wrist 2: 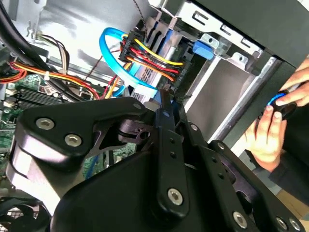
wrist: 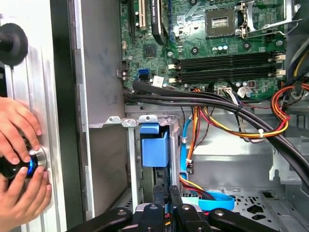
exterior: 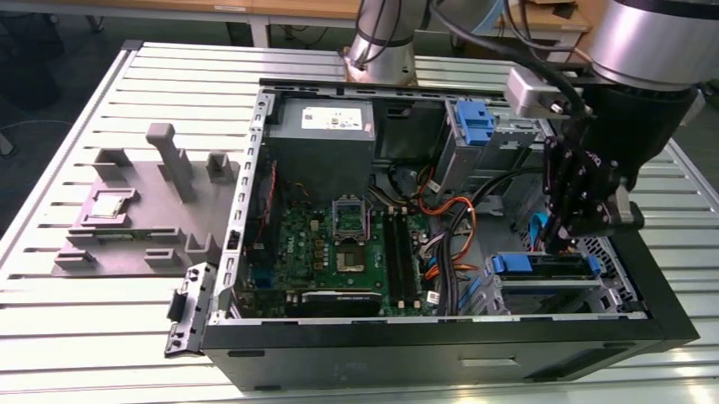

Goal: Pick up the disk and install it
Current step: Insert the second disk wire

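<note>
Down at the drive cage's mouth, the pincer [exterior: 578, 240] hangs just above the disk [exterior: 543, 266]; disk lies lengthwise in its bay; fingers closed, gripping nothing visible.

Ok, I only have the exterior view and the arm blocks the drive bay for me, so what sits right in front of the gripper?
Observer: In the first wrist view the gripper points at a blue plastic tab standing in the bay.
Operator: Any cables close to it?
Observer: Yes. In the second wrist view a blue cable loops, and red, yellow and orange wires run to a plug just beyond the gripper.
Operator: Anybody near the case?
Observer: A person's hands hold a black knob that glows blue, over the table just outside the case wall.
</note>
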Available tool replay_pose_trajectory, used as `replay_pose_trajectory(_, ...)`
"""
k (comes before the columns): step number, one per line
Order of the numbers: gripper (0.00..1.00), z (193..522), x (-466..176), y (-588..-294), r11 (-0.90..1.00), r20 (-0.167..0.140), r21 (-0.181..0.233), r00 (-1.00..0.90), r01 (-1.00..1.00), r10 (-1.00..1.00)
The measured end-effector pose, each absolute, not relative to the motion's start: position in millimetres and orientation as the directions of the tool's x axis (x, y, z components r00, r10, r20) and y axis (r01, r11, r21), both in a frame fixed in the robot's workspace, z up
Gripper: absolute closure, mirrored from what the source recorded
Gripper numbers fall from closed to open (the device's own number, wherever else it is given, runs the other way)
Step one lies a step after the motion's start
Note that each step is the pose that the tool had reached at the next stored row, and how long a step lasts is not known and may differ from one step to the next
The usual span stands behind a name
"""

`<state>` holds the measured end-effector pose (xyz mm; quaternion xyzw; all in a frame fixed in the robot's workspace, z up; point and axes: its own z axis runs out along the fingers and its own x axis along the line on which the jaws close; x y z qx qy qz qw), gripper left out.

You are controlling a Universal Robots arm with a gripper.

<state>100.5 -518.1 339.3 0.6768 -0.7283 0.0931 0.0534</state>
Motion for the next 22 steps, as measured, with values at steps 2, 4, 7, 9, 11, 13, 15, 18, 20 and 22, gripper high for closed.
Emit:
replay_pose_trajectory(2, 0.84, 339.0, 100.4, -520.5, 0.068, 0.186, -0.064, -0.079, -0.996, -0.979)
replay_pose_trajectory(4, 0.84, 338.8, 100.2, -523.0, 0.069, 0.168, -0.065, -0.079, -0.996, -0.983)
replay_pose_trajectory(7, 0.84, 338.6, 100.1, -527.0, 0.070, 0.144, -0.066, -0.079, -0.995, -0.986)
replay_pose_trajectory(9, 0.84, 338.4, 99.8, -529.9, 0.071, 0.133, -0.068, -0.080, -0.995, -0.988)
replay_pose_trajectory(11, 0.84, 338.2, 99.2, -532.5, 0.072, 0.123, -0.071, -0.080, -0.995, -0.989)
replay_pose_trajectory(13, 0.84, 338.3, 98.8, -533.1, 0.072, 0.121, -0.072, -0.080, -0.995, -0.989)
replay_pose_trajectory(15, 0.84, 338.3, 98.1, -533.7, 0.072, 0.121, -0.072, -0.080, -0.995, -0.989)
replay_pose_trajectory(18, 0.84, 338.3, 97.5, -534.3, 0.072, 0.120, -0.072, -0.080, -0.995, -0.989)
replay_pose_trajectory(20, 0.84, 338.3, 97.4, -534.3, 0.072, 0.120, -0.072, -0.080, -0.995, -0.989)
replay_pose_trajectory(22, 0.84, 338.3, 97.4, -534.3, 0.072, 0.120, -0.072, -0.080, -0.995, -0.989)
